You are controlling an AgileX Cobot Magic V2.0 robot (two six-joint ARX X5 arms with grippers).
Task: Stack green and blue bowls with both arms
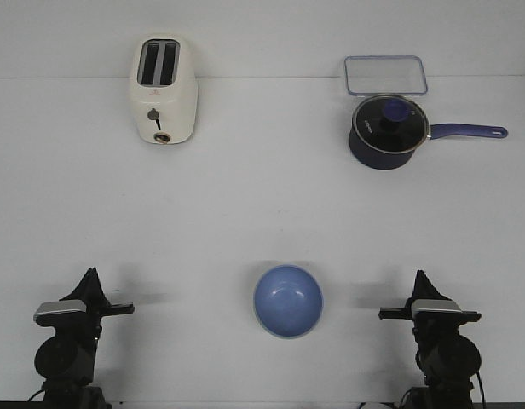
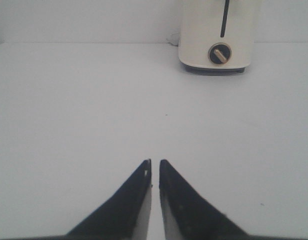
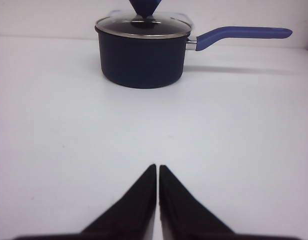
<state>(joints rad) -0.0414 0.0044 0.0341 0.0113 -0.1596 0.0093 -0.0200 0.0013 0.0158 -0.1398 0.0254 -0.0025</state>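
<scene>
The blue bowl stands upright on the white table near the front, midway between my arms. A thin pale sage-green edge shows along its near rim; it looks like the green bowl lying under it, the blue one nested inside. My left gripper is at the front left, shut and empty, well to the left of the bowls; in the left wrist view its jaws stand almost together over bare table. My right gripper is at the front right, shut and empty. Neither wrist view shows the bowls.
A cream toaster stands at the back left and shows in the left wrist view. A dark navy lidded saucepan with a long handle pointing right stands at the back right. A clear container lid lies behind it.
</scene>
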